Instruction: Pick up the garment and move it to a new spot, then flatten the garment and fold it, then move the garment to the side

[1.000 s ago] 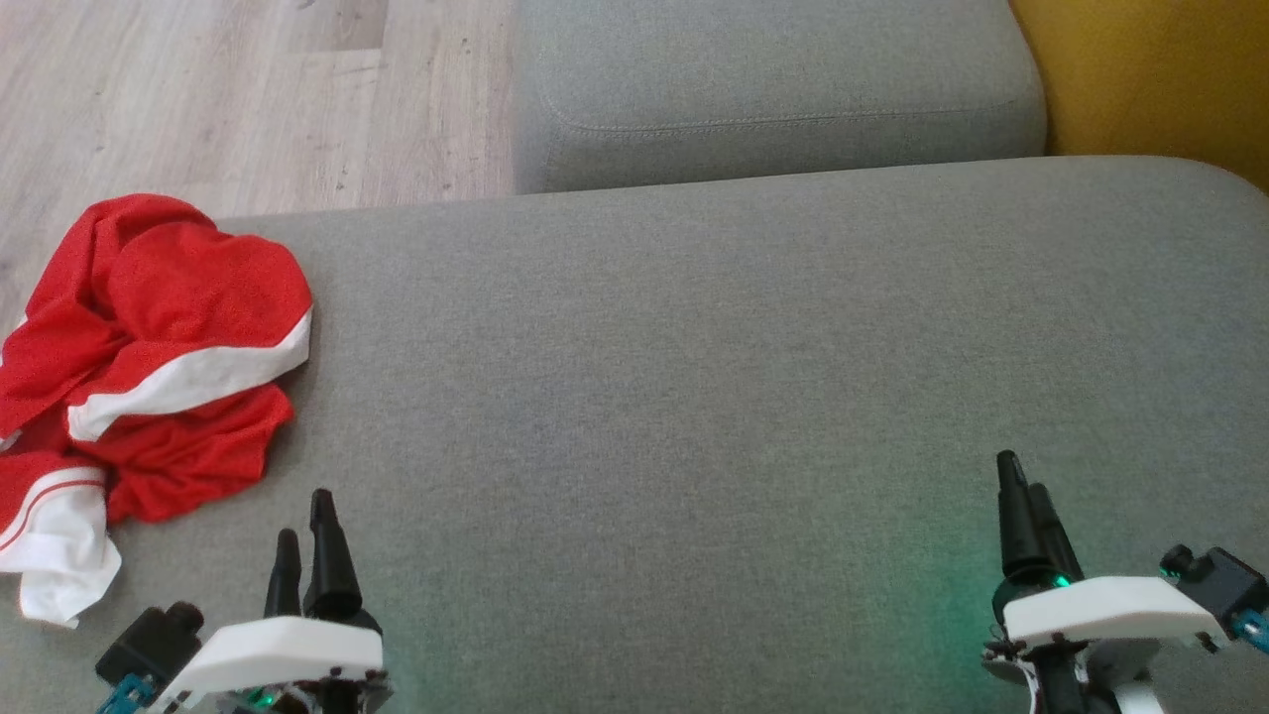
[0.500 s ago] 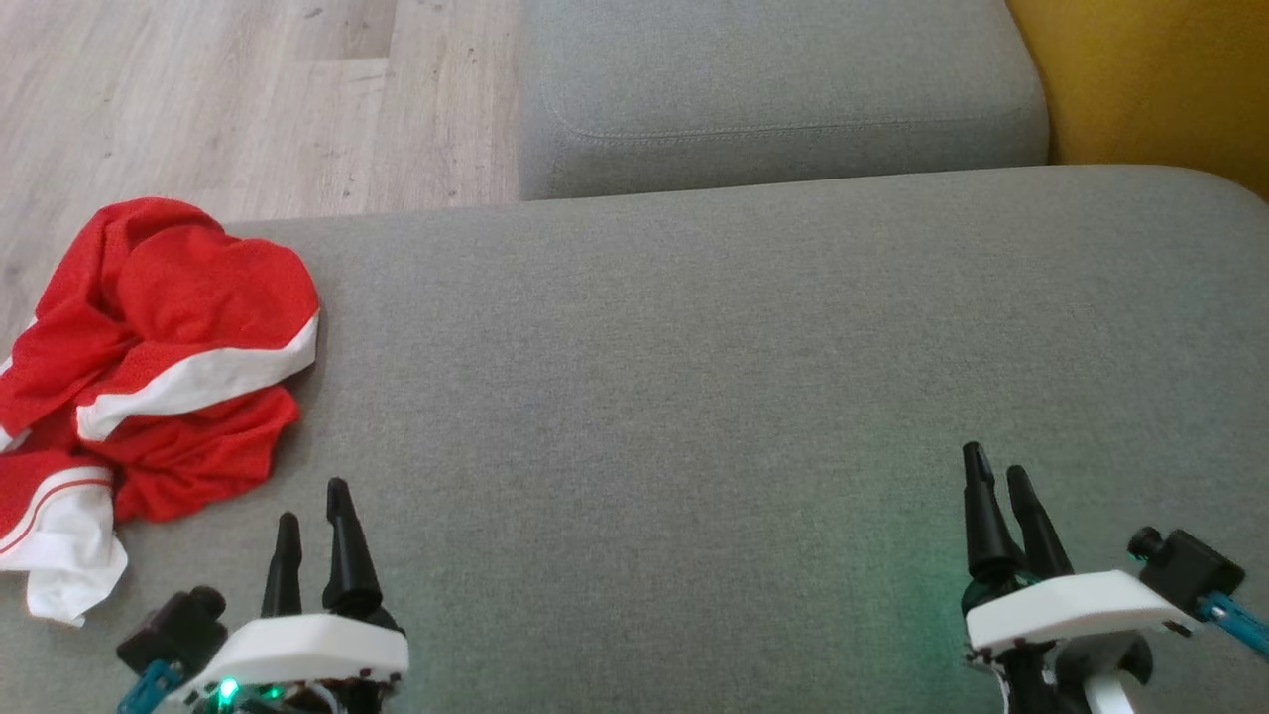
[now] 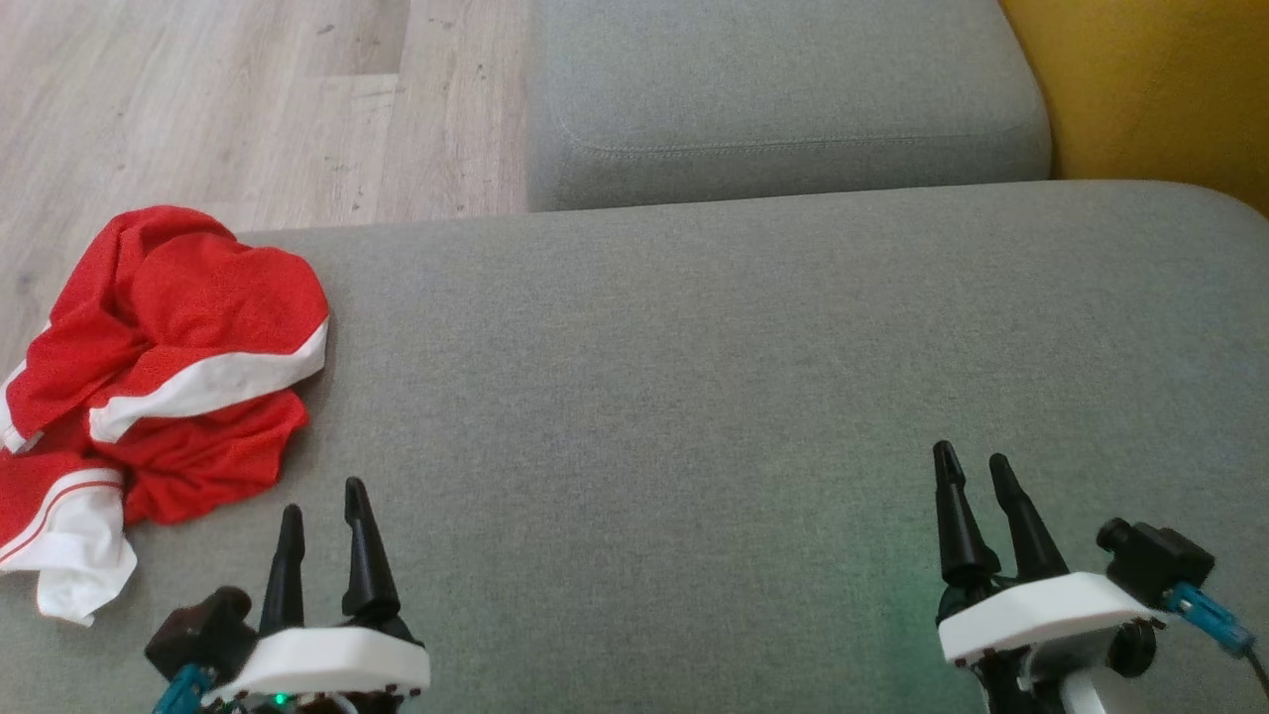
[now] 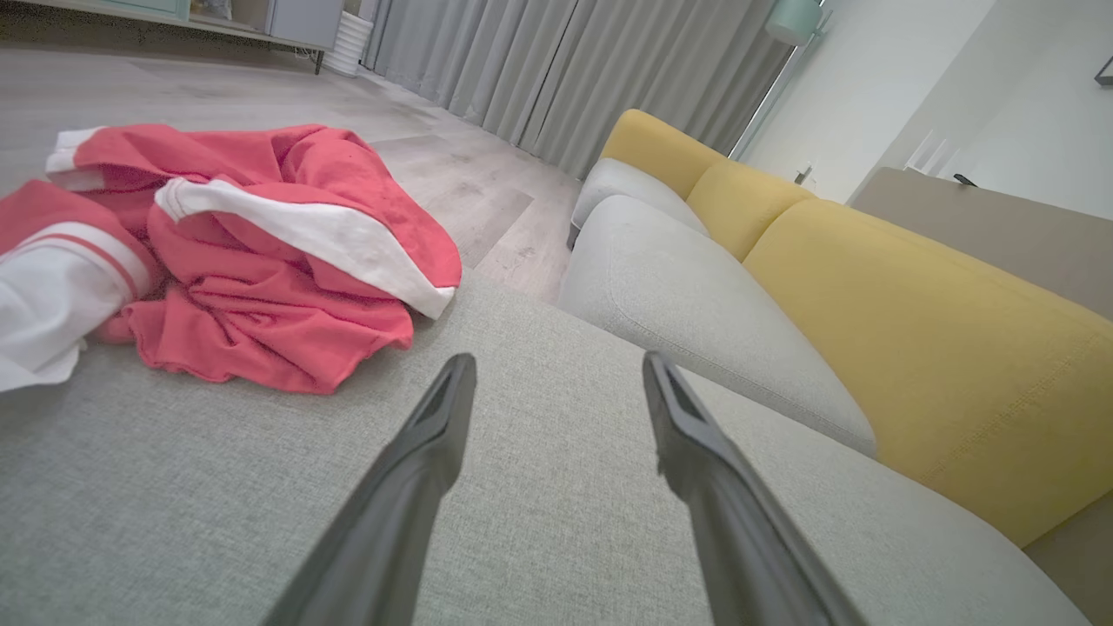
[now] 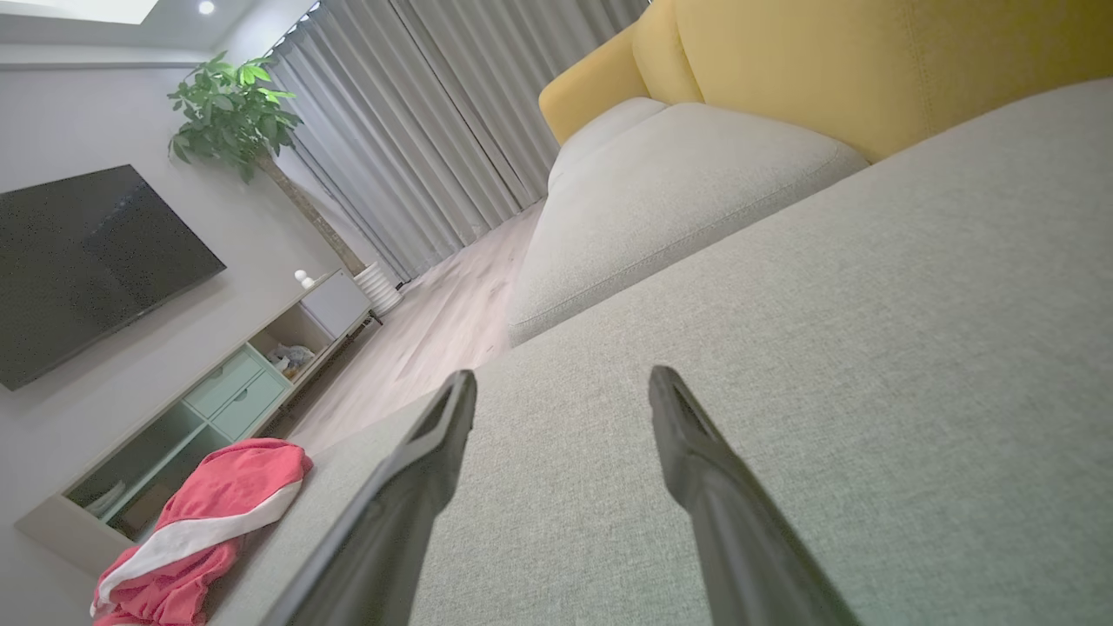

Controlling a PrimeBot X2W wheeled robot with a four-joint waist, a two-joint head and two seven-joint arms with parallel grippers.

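Observation:
The garment (image 3: 169, 357) is red with white bands and lies crumpled at the left end of the grey seat cushion (image 3: 694, 397). It also shows as a heap in the left wrist view, the garment (image 4: 261, 252), and small at the lower left of the right wrist view, the garment (image 5: 209, 513). My left gripper (image 3: 322, 496) stands open low on the left, just right of the cloth and apart from it. My right gripper (image 3: 974, 461) stands open low on the right over bare cushion. Both hold nothing.
A second grey cushion (image 3: 783, 89) lies beyond the seat, with a yellow backrest (image 3: 1150, 89) at the right. Wooden floor (image 3: 218, 99) lies past the cushion's far left edge. A TV (image 5: 87, 261), a low cabinet (image 5: 217, 400) and a plant (image 5: 226, 113) stand across the room.
The head camera has shifted a little, so the whole scene sits lower. Both grippers have turned, their fingers now showing spread apart, and the right one has moved left. The garment lies as before.

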